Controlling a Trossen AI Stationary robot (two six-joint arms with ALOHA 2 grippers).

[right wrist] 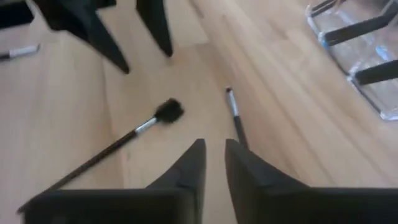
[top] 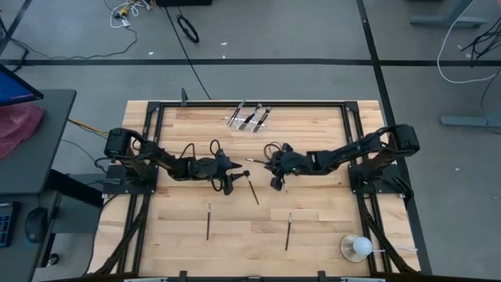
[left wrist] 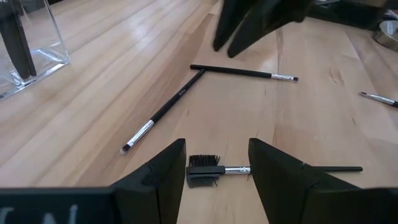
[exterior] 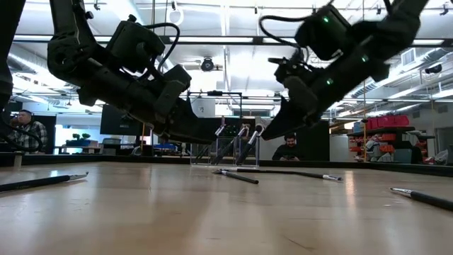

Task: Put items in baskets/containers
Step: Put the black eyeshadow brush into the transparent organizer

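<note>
My left gripper (left wrist: pixel 216 147) (top: pixel 228 186) is open and low over the table's middle. Its fingers stand on either side of a black comb-headed brush (left wrist: pixel 206 170) lying flat, without touching it. My right gripper (right wrist: pixel 215 144) (top: pixel 275 183) hovers just to the right, open by a narrow gap. A thin brush (right wrist: pixel 234 116) lies on the wood just ahead of its fingers, and a fluffy-tipped brush (right wrist: pixel 163 114) lies beside that. The clear holder (top: pixel 249 117) stands near the far edge with several brushes (right wrist: pixel 364 26) leaning in it.
Two brushes (left wrist: pixel 165 112) (left wrist: pixel 244 73) lie in an L under the right gripper. Two more (top: pixel 208 221) (top: pixel 288 231) lie toward the near edge. A white ball on a round base (top: pixel 356 248) sits at the near right corner. A black frame (top: pixel 348 117) borders the table. People sit in the room behind.
</note>
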